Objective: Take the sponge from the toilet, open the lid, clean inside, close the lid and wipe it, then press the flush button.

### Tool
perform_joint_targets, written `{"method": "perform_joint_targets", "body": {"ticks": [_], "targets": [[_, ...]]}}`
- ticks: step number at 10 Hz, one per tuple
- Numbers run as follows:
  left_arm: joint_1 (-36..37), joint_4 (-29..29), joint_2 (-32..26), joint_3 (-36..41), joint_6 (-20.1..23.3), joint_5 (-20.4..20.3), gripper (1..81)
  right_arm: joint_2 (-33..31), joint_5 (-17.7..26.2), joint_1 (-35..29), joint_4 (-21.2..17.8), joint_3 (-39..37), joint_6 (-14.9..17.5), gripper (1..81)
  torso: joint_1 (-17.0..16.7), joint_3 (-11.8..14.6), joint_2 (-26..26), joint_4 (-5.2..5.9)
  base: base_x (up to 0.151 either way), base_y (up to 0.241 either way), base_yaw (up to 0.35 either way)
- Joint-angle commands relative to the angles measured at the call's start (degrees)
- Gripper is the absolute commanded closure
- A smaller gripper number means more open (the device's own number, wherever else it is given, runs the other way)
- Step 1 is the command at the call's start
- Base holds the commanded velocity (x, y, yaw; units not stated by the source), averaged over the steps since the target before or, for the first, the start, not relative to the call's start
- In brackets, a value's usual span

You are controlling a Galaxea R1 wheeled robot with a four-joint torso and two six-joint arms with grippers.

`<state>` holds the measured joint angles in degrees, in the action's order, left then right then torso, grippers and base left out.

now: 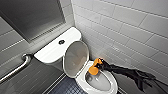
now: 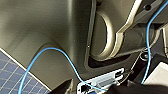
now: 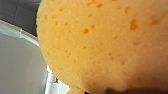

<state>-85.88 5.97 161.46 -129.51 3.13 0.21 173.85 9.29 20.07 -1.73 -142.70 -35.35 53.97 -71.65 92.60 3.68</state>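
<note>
Sponge, clamped in the right gripper, sits at the rear inner edge of the toilet bowl, beside the lid, which stands raised, nearly upright.

High up, the head camera looks steeply down on the toilet. The right wrist camera sits almost against the sponge, shared by both views. The left wrist camera faces the robot's body closely.
</note>
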Motion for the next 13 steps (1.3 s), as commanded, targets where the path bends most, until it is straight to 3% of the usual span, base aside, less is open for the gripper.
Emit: {"method": "perform_joint_targets", "body": {"ticks": [1,4,7,13], "targets": [[-2.7,-0.5,-0.4,0.8,0.1,5.3,1.0,1.0,0.4,-7.3,-2.1,-3.4,-9.7,81.1,0.0,0.0,0.0,0.00,0.000,0.000,0.000],[-2.7,-0.3,0.2,0.8,0.2,5.3,1.0,0.8,-0.2,-6.6,-1.6,-1.4,-10.7,81.1,0.0,0.0,0.0,0.00,0.000,0.000,0.000],[-2.7,-0.3,0.5,0.8,0.2,5.2,1.0,-3.6,-0.2,-4.8,3.7,8.5,-10.8,81.1,0.0,0.0,0.0,0.00,0.000,0.000,0.000],[-2.7,0.1,1.1,0.8,0.3,5.2,1.0,-15.1,-2.7,0.2,3.3,18.6,-11.1,81.1,0.0,0.0,0.0,0.00,0.000,0.000,0.000]]}}
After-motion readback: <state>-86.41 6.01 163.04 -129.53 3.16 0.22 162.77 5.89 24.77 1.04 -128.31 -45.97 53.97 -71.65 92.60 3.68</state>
